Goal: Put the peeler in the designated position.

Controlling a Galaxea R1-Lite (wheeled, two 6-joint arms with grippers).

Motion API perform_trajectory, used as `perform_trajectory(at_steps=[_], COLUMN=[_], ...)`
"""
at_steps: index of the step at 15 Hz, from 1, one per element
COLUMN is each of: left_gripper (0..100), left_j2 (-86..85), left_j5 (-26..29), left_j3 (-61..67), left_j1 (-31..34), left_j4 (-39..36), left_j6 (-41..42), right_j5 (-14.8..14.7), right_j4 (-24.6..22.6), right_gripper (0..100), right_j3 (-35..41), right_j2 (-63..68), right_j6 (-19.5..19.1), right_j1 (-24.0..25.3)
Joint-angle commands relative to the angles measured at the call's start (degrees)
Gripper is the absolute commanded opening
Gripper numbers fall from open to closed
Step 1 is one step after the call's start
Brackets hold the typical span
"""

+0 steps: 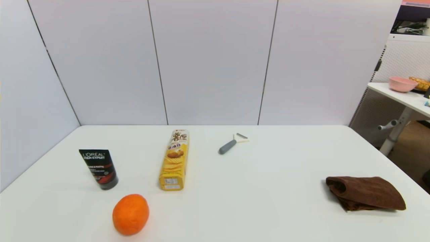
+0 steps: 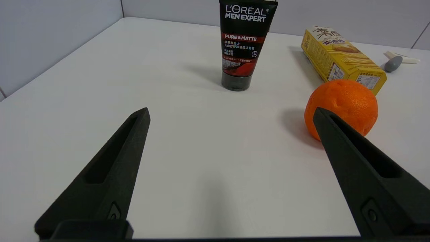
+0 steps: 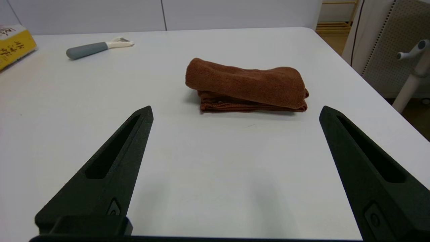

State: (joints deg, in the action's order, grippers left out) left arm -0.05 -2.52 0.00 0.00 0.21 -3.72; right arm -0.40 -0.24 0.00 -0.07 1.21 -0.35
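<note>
Head view: peeler flat on table, no arms

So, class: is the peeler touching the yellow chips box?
Apart. In the head view, bare white table shows plainly between the peeler and the yellow chips box; the peeler lies clear of the box's far end.

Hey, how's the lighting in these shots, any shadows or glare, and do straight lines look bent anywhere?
Head view: even, soft light, only faint shadows under the orange and towel; wall seams lean outward toward the edges. Left wrist view: the tube and orange throw soft shadows to one side; the open left tool looms large. Right wrist view: thin shadow under the towel, no glare on the table.
</note>
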Motion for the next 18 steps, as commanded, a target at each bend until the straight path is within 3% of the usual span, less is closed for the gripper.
perform_trajectory(at_steps=[1,5,9,15,18], left_gripper=[100,100,100,100,100], left_j2=[6.3,27.6,52.5,83.1,94.9], left_j5=[0.9,7.1,14.7,16.1,16.1], left_j3=[-4.1,-21.8,-36.8,-55.5,-63.5], left_j1=[-0.1,-0.1,-2.9,-17.4,-20.9], left_j4=[0.7,6.1,6.1,5.2,5.2], left_j6=[3.2,14.4,25.5,26.1,24.8], right_j5=[0.0,0.0,0.0,0.0,0.0], right_j4=[0.0,0.0,0.0,0.0,0.0], right_gripper=[100,100,100,100,100], right_j3=[0.0,0.0,0.0,0.0,0.0], right_j2=[0.1,0.1,0.1,0.1,0.1], right_j6=[0.0,0.0,0.0,0.0,0.0], right_j1=[0.0,0.0,0.0,0.0,0.0])
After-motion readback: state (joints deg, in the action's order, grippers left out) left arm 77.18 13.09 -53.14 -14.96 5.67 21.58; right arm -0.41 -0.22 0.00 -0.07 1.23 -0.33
